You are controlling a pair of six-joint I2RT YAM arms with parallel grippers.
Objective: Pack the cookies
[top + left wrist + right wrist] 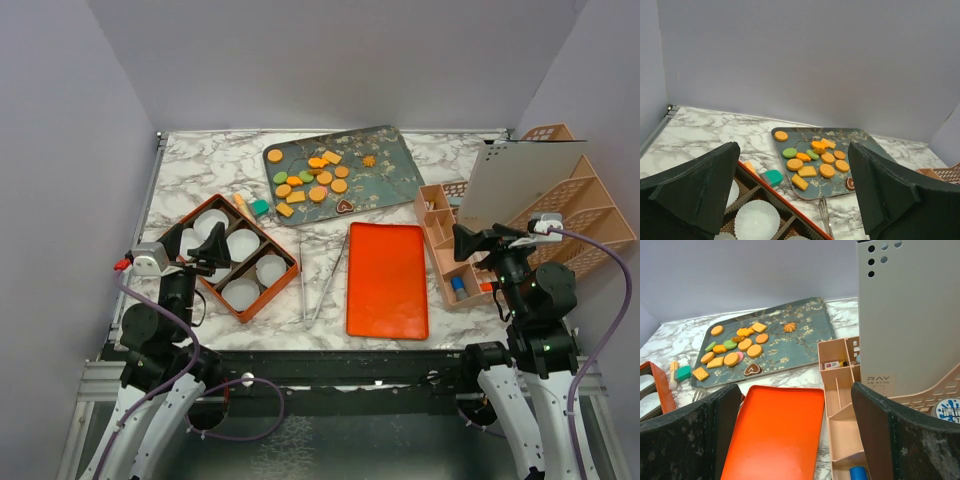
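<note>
The cookies (312, 175) lie in a loose cluster on a dark teal patterned tray (385, 160) at the back middle of the table. Most are orange rounds and squares (815, 157), a few are green, and a brown heart (753, 369) lies at the tray's near edge. An orange box (225, 297) with white paper cups (242, 244) in its compartments stands front left. My left gripper (207, 253) hovers open over that box, nothing between its fingers (792, 165). Above the table's right side, my right gripper (474, 243) is also open and holds nothing (795, 390).
A flat orange lid (387, 280) lies in the front middle, with metal tongs (320, 280) just left of it. A teal eraser block (260, 207) sits between box and tray. A pink organizer (445, 240) and a white board (515, 180) stand on the right.
</note>
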